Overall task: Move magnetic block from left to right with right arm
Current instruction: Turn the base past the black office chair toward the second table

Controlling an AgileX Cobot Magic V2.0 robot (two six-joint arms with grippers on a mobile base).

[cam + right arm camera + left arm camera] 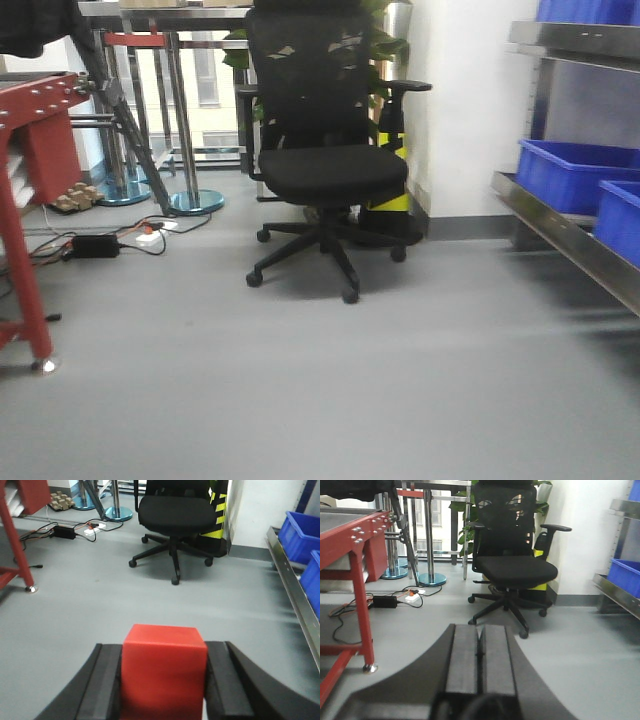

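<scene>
Grey smooth floor (pixel 100 605) lies beneath right hand (pixel 164 652) clamped on matte magnetic block (pixel 164 672), left hand (pixel 479 630) together

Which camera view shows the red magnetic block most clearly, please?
The right wrist view: the magnetic block fills the foreground, clamped on both sides by the right pincer. The front view does not show the block at all, and neither does the left wrist view, which has only the shut left pincer in its foreground.

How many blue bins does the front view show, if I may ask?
3: the upper bin on the top shelf, the far lower bin and near lower bin on the lower shelf. Others may lie off-frame.
</scene>
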